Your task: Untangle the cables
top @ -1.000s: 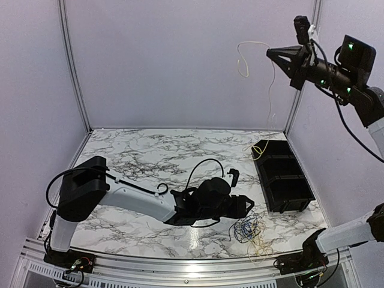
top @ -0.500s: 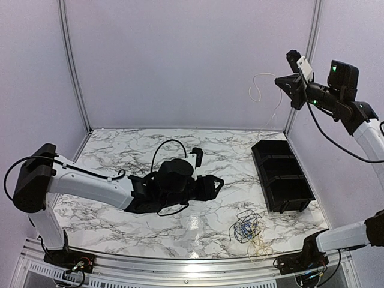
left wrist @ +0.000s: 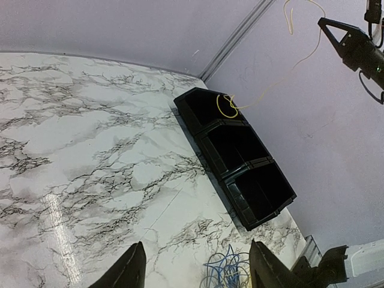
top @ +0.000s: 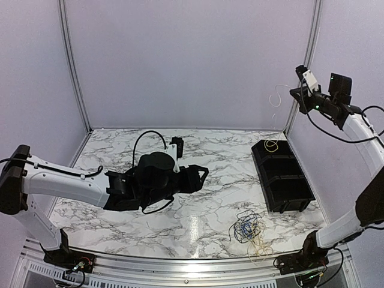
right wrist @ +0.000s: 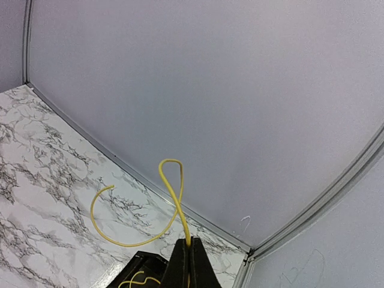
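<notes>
A tangle of blue, black and yellow cables [top: 247, 228] lies near the table's front edge, right of centre. My left gripper [top: 204, 174] hovers open to its left, apart from it. In the left wrist view the left gripper [left wrist: 198, 271] has only blue loops [left wrist: 225, 273] showing between its fingertips on the table below. High at the right, my right gripper [top: 294, 91] is shut on a yellow cable [top: 279, 96]. This yellow cable [right wrist: 171, 192] loops out to the left of the right gripper [right wrist: 190, 243], and its lower end [left wrist: 228, 107] coils in the bin's far compartment.
A black three-compartment bin [top: 288, 179] stands along the right wall; the left wrist view shows the bin [left wrist: 255, 163] with its nearer compartments empty. Purple walls with metal corner posts close in the marble table [top: 120, 150].
My left arm has drawn back to the left, away from the tangle. The right gripper has swung right and lower with the yellow cable, whose lower end has moved into the bin.
</notes>
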{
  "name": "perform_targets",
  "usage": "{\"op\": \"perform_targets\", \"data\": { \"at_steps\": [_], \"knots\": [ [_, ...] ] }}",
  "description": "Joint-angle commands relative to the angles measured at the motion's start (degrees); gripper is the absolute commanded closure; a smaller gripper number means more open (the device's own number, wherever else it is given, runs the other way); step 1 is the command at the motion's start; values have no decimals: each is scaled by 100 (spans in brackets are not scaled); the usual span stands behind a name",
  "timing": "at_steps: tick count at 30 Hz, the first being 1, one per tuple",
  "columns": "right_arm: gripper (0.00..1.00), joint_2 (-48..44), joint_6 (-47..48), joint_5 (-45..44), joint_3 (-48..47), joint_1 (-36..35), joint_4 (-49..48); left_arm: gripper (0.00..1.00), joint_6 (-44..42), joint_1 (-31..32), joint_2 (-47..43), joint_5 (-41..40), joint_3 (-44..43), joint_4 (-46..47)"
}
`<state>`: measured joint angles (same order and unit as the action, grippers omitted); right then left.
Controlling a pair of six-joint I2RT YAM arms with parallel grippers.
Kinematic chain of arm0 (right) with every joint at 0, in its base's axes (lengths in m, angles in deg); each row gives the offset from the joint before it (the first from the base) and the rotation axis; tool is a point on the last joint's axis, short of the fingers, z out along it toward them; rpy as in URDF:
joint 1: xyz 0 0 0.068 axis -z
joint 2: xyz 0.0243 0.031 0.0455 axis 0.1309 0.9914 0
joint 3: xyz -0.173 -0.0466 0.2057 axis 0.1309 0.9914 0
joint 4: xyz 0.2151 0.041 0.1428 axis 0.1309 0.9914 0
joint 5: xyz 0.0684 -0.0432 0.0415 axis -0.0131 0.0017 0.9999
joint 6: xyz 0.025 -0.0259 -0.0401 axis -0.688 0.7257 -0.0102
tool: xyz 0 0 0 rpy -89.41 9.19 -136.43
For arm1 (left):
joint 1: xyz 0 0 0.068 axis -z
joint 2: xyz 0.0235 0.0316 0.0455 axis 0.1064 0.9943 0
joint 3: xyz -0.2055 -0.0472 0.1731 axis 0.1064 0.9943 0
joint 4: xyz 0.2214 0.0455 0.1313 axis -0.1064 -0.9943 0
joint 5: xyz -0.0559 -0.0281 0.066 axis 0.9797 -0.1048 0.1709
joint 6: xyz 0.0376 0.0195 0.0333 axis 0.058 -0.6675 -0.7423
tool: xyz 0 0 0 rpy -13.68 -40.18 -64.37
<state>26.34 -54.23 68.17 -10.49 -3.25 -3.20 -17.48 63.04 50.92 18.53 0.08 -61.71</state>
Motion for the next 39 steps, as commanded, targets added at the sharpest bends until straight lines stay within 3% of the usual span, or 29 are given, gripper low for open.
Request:
{"op": "perform_targets", "data": {
  "at_steps": [1,17,28,39],
  "knots": [
    [100,300,-69,106,-21,334,-439,38,-185,-33,37,-29,-107,-290],
    [100,708,474,-26,572,443,-387,39,127,-33,-61,-173,103,-531],
    [100,1443,500,7,676,460,326,39,385,-33,-252,-346,376,-582],
    [100,2167,1170,-968,422,461,1321,39,714,-24,-488,-561,751,-601]
  ]
}}
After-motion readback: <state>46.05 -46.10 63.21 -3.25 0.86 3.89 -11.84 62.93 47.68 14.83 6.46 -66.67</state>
